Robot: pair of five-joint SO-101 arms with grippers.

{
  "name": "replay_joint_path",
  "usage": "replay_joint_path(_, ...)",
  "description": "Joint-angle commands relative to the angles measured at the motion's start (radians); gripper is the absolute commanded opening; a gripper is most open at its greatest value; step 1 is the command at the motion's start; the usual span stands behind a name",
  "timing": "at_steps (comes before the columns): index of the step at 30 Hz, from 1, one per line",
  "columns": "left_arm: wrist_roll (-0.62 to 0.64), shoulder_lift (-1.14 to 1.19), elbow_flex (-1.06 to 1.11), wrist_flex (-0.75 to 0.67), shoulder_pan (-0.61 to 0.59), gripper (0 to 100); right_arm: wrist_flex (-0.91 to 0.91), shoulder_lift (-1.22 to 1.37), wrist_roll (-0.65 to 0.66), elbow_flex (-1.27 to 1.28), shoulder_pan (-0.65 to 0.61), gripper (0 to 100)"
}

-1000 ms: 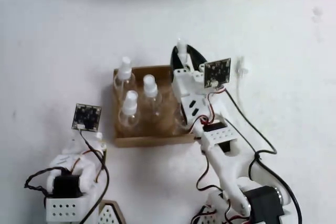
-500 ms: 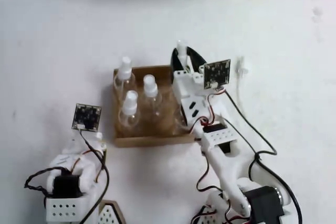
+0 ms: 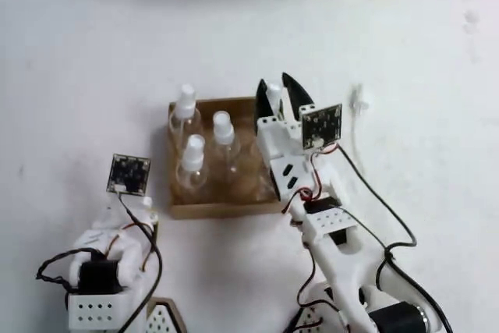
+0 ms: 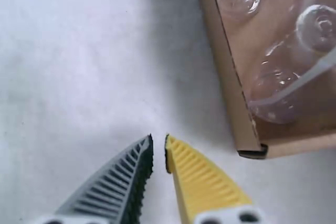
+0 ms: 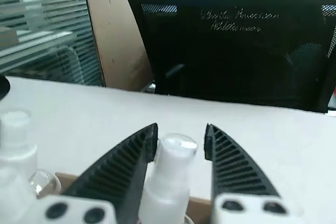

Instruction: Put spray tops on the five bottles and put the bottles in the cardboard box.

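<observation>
The cardboard box [image 3: 181, 210] lies mid-table with three capped clear bottles [image 3: 192, 152] standing in its left half. A fourth bottle's white spray top [image 3: 273, 94] stands at the box's far right corner, between the black fingers of my right gripper [image 3: 277, 88], which is open with a gap on each side of the top [image 5: 171, 169]. My left gripper [image 4: 158, 148] hovers shut and empty above bare table, just off the near left corner of the box [image 4: 247, 140]. A loose spray top [image 3: 357, 104] lies on the table to the right of the box.
The right arm [image 3: 327, 224] stretches over the box's right side. The left arm [image 3: 101, 271] sits folded near the front left edge. A black mesh chair [image 5: 236, 40] stands beyond the table's far edge.
My right gripper came back toward the near side with the bottle, bringing it to the box's far right corner, and its fingers spread apart. The left arm stayed still.
</observation>
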Motion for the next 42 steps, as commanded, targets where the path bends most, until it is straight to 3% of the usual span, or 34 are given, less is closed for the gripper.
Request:
replay_joint_path(1,-0.005,-0.008,0.002,0.005,0.013,5,0.036,-0.038,0.017,-0.008,-0.007,12.2)
replay_joint_path(19,-0.005,-0.008,0.002,0.005,0.013,5,0.041,-0.104,0.023,-0.003,-0.002,11.8)
replay_joint_path(25,-0.005,-0.008,0.002,0.005,0.013,5,0.104,-0.142,0.026,-0.008,-0.001,1.2)
replay_joint_path(39,-0.005,-0.008,0.002,0.005,0.013,5,0.107,-0.143,0.026,-0.003,0.001,1.9)
replay_joint_path(42,-0.005,-0.008,0.002,0.005,0.013,5,0.107,-0.143,0.026,-0.003,0.001,7.7)
